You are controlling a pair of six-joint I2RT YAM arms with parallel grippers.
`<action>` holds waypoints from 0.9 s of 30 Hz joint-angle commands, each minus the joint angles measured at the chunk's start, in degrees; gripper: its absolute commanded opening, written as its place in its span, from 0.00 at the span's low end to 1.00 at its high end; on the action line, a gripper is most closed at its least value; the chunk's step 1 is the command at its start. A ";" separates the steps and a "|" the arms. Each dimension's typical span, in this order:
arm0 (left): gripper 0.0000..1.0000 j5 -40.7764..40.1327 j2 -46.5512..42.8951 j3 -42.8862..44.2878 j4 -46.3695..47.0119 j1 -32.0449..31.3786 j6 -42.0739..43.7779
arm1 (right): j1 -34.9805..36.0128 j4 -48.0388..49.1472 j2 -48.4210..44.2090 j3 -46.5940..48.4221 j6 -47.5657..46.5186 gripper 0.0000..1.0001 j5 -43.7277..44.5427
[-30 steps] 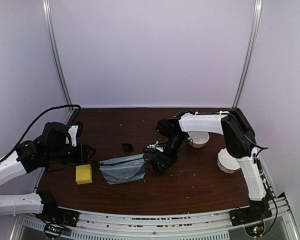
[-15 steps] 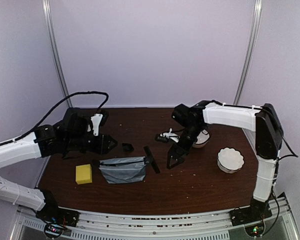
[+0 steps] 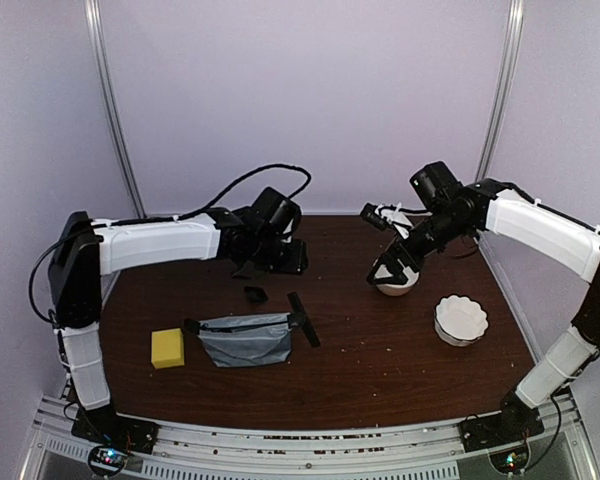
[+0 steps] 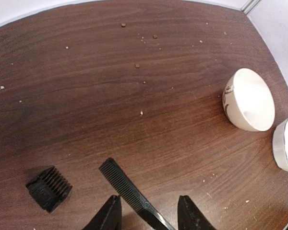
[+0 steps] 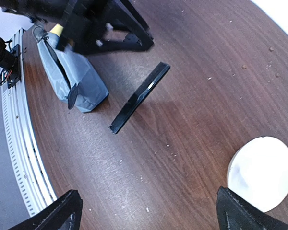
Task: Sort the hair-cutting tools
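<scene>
**A:** Where was the slim black plastic comb (image 3: pixel 302 318)?

**B:** It lay flat on the dark brown wooden table (image 3: pixel 380 375), just beside the right end of the grey fabric zip pouch (image 3: pixel 245 340). The small black toothed clipper attachment (image 4: pixel 49 188) sat a little to the far left of it, apart from it.

**A:** And the left gripper (image 4: pixel 146 215)?

**B:** It hung over the far middle of the table. Its 2 fingers stood narrowly apart and held nothing. In the wrist view the comb's handle ran between them, but I could not tell whether they touched it.

**A:** The right gripper (image 5: pixel 148 201)?

**B:** Its 2 fingers were spread wide with nothing between them. It hovered over the plain round white bowl (image 3: pixel 395 288) at the far right.

**A:** Anything else on the table?

**B:** 1 white scallop-rimmed bowl (image 3: pixel 461 318) stood nearer, to the right of the plain one. A yellow sponge block (image 3: pixel 167 347) lay just left of the pouch.
</scene>
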 commanded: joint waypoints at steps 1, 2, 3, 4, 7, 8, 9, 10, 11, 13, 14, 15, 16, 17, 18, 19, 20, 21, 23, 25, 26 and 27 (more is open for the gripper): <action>0.43 0.87 6.43 6.29 -3.47 1.78 -2.65 | -0.67 3.09 -1.67 -1.08 0.91 1.00 3.07; 0.43 1.22 7.50 6.95 -3.69 2.22 -2.98 | -0.73 3.24 -1.97 -1.50 0.92 1.00 3.00; 0.43 1.02 8.43 7.51 -3.99 2.45 -3.27 | -0.77 3.40 -2.34 -1.85 0.69 1.00 2.75; 0.44 0.35 9.03 7.79 -4.37 2.55 -3.41 | -0.78 3.34 -2.68 -2.07 0.62 1.00 2.70; 0.46 -0.39 10.54 7.67 -4.82 2.72 -3.84 | -0.99 3.72 -3.59 -2.52 0.03 1.00 2.78; 0.46 0.04 11.07 7.67 -4.89 2.82 -4.04 | -1.03 3.94 -3.88 -2.61 -0.10 1.00 2.78; 0.46 0.52 11.70 7.79 -4.94 2.91 -4.15 | -1.12 4.02 -4.02 -2.82 -0.21 1.00 2.72; 0.47 1.07 12.40 8.02 -5.08 2.91 -4.19 | -1.17 4.03 -4.12 -2.84 -0.30 1.00 2.63; 0.47 1.51 13.24 8.44 -5.42 2.95 -4.35 | -1.13 4.08 -4.07 -2.88 -0.30 1.00 2.56; 0.47 2.26 14.99 9.66 -6.41 3.05 -4.45 | -1.13 3.96 -3.76 -2.88 -0.31 1.00 2.40; 0.47 2.60 15.72 10.14 -6.77 2.99 -4.54 | -1.13 3.81 -3.54 -2.78 -0.31 1.00 2.43; 0.47 3.03 16.25 10.50 -6.79 3.03 -4.66 | -1.13 3.73 -3.29 -2.75 -0.31 1.00 2.36; 0.47 3.25 16.72 10.61 -6.78 3.02 -4.77 | -1.13 3.58 -3.01 -2.69 -0.31 1.00 2.20; 0.47 3.26 17.19 10.73 -6.81 3.04 -4.75 | -1.13 3.44 -2.81 -2.52 -0.27 1.00 2.17; 0.47 3.13 17.46 10.74 -6.79 3.05 -4.74 | -1.13 3.42 -2.62 -2.40 -0.26 1.00 2.24; 0.47 2.83 17.73 10.74 -6.84 3.05 -4.67 | -1.18 3.48 -2.49 -2.40 -0.20 1.00 2.33; 0.47 2.74 18.05 10.73 -6.80 3.05 -4.78 | -1.14 3.59 -2.39 -2.49 -0.22 1.00 2.34; 0.47 2.76 18.34 10.74 -6.84 3.05 -4.80 | -1.13 3.60 -2.21 -2.56 -0.31 1.00 2.28; 0.47 2.99 19.04 10.80 -6.85 3.05 -4.92 | -1.15 3.45 -1.91 -2.49 -0.35 1.00 2.18; 0.47 3.54 19.73 10.89 -6.84 3.05 -4.92 | -1.14 3.31 -1.69 -2.49 -0.55 1.00 1.95; 0.47 3.92 20.11 11.10 -6.82 3.05 -4.88 | -1.12 3.26 -1.61 -2.49 -0.64 1.00 1.91; 0.46 4.47 20.53 11.29 -6.85 3.05 -4.73 | -1.18 3.21 -1.54 -2.51 -0.78 1.00 1.90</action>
